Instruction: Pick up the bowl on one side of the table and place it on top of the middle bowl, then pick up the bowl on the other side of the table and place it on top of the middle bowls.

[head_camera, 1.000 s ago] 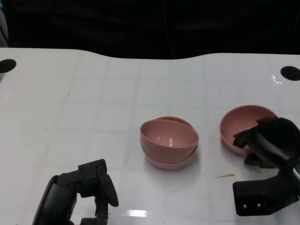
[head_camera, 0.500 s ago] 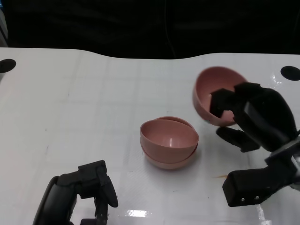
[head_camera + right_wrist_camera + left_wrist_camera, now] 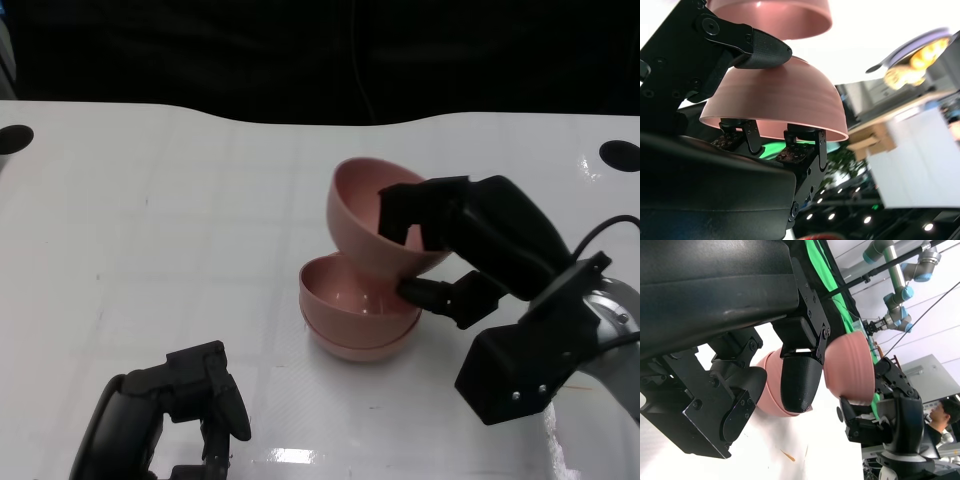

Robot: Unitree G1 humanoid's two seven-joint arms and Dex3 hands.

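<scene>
Right hand point(image 3: 450, 250) grips pink bowl point(image 3: 375, 215) by rim, fingers inside and outside wall. Bowl tilted, lifted off white bench point(image 3: 180, 220), directly over stacked middle bowls point(image 3: 350, 310) at bench centre; contact with stack unclear. Left hand point(image 3: 195, 405) low at near edge, holds nothing, fingers curled in.
</scene>
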